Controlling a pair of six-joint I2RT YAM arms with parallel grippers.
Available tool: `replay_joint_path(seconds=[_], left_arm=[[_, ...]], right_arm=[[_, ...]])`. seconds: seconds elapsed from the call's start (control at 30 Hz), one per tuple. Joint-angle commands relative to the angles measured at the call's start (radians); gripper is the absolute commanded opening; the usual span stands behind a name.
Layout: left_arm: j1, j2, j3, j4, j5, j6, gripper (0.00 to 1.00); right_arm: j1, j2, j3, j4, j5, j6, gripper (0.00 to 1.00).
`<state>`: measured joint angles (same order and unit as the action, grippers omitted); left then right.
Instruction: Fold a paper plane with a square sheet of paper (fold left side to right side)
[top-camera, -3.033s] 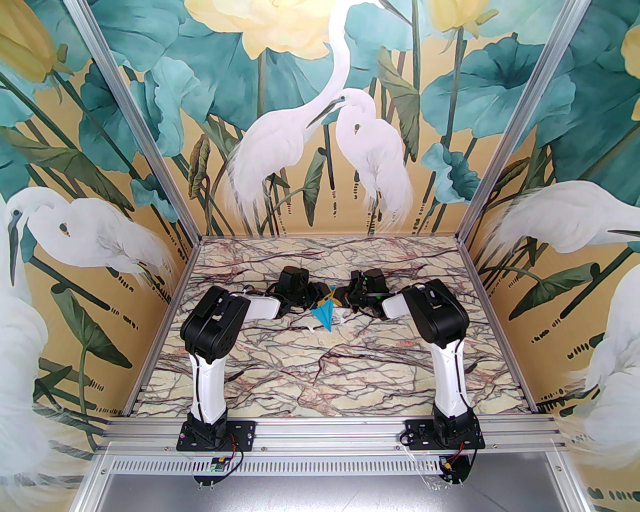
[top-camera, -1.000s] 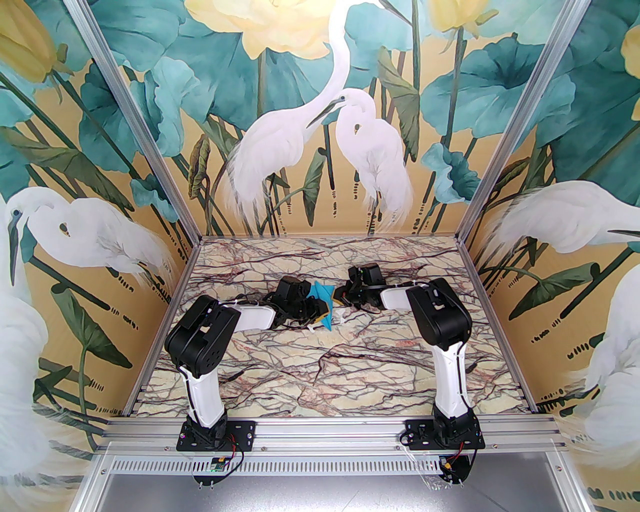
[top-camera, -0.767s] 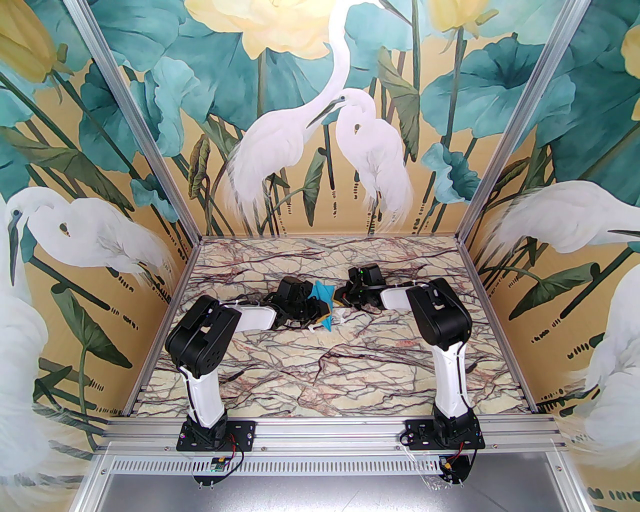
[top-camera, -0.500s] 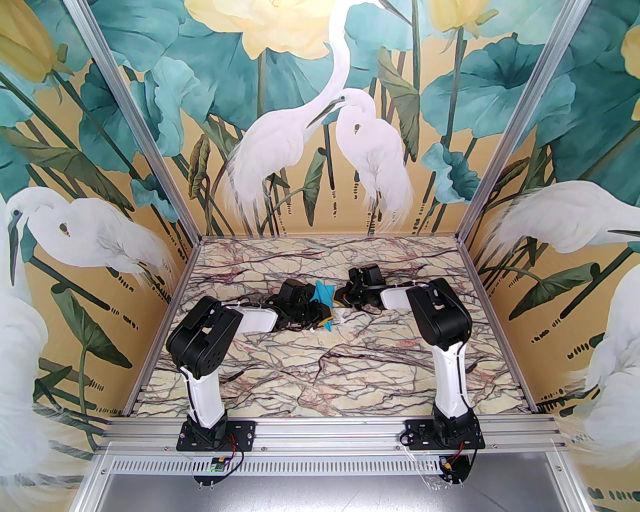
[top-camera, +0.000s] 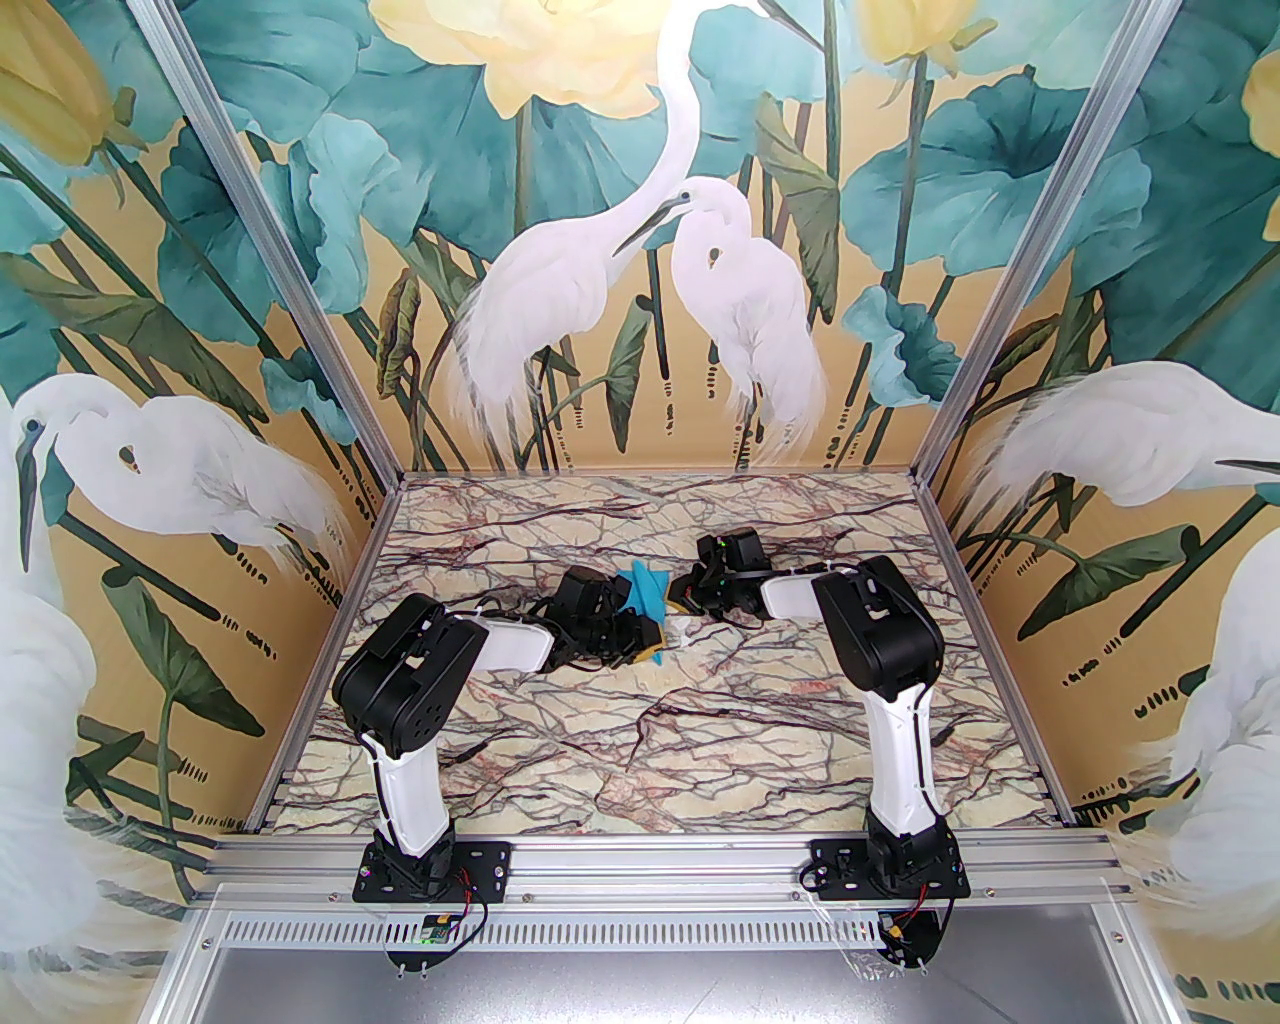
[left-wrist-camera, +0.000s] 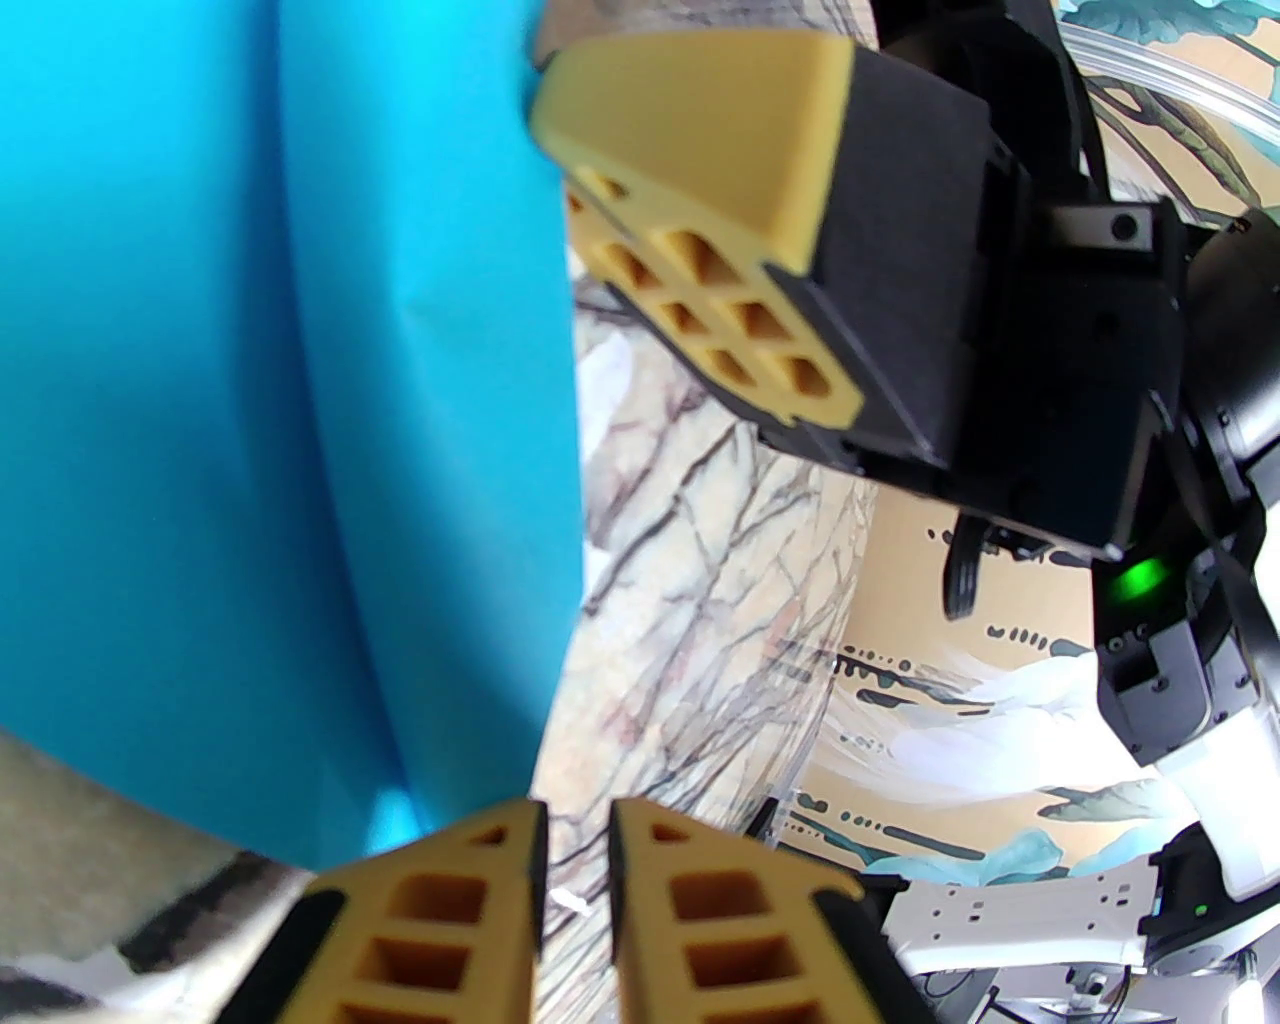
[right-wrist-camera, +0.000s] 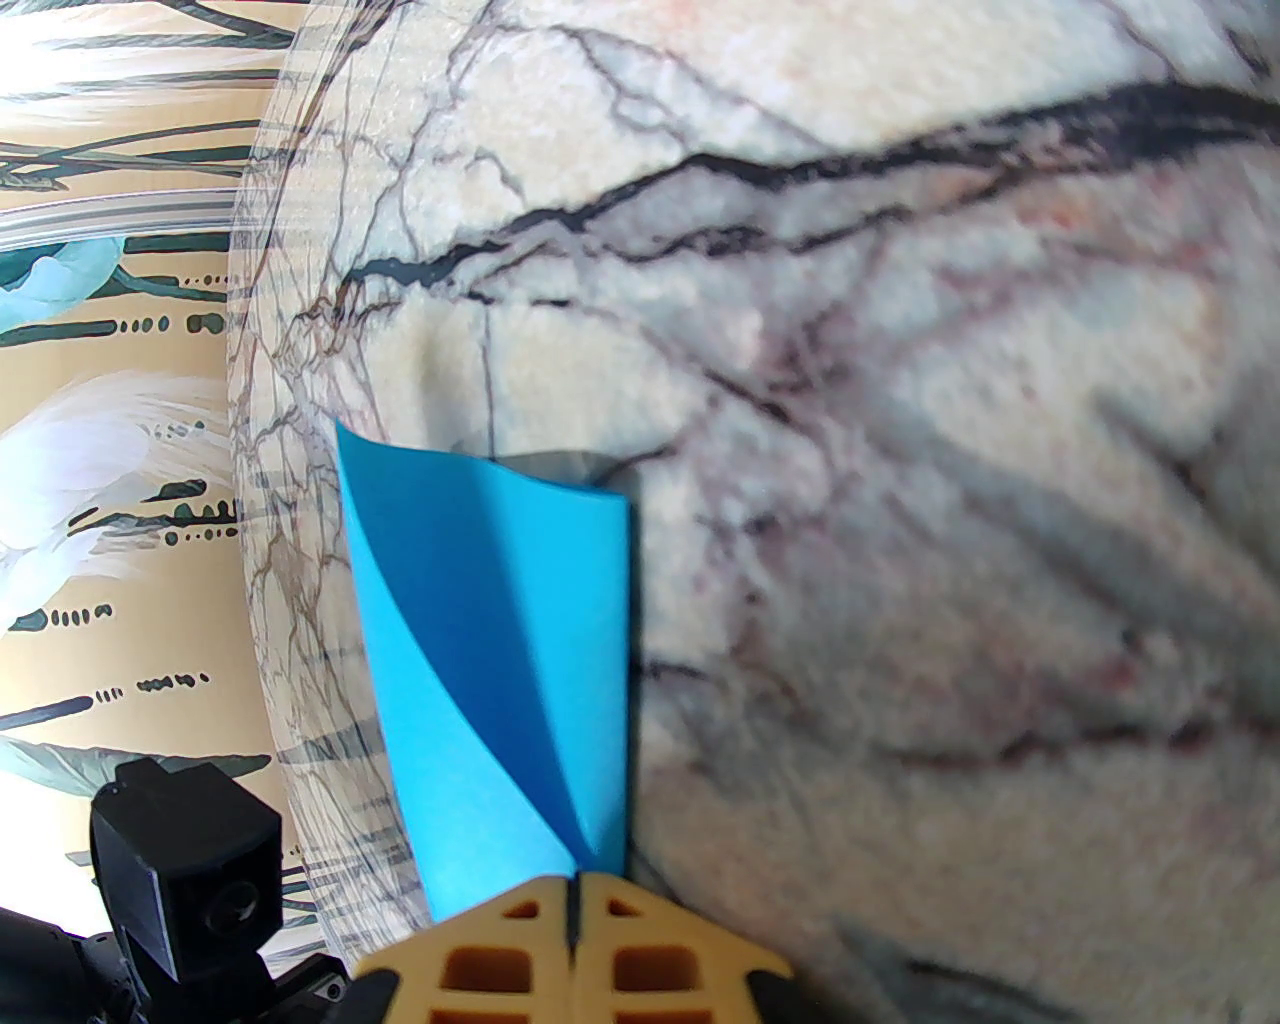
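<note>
The right gripper (right-wrist-camera: 572, 885) is seen clenched on one edge of the paper plane (right-wrist-camera: 500, 650). The bright blue body runs away from the fingertips, with one flap curled open rather than lying flat. The left gripper (left-wrist-camera: 575, 815) is found just beside a lower corner of the same paper. Its jaws are barely parted and only marble is seen through the slit, so nothing is taken to be grasped by it. Whether its finger touches the blue edge cannot be told. In the overhead view the paper is placed between the two grippers, near the middle of the marble table (top-camera: 700, 740), and it cannot be told whether it rests on the surface. The step in hand is judged to be a late fold, in which the loose left flap is to be laid over toward the right while the body is held fast. For the next move, the flap would need to be caught or pushed by the left fingers and carried across without the body being dragged out of the right grip. It would then need to be pressed down along its length so that a sharp crease is set. Because the sheet is thin, buckling is to be expected if it is pushed from one point alone.
</note>
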<state>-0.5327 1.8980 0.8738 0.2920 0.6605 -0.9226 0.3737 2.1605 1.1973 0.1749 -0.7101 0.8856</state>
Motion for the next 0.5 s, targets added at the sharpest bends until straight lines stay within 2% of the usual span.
replay_joint_path(seconds=[0.0, 0.47], left_arm=[[-0.007, 0.021, -0.009, 0.034, 0.025, 0.000, 0.19], [-0.007, 0.052, -0.002, 0.028, 0.022, 0.000, 0.19]], right_arm=[[0.006, -0.005, 0.009, -0.028, 0.015, -0.022, 0.00], [0.007, -0.005, 0.009, -0.028, 0.014, -0.022, 0.00]])
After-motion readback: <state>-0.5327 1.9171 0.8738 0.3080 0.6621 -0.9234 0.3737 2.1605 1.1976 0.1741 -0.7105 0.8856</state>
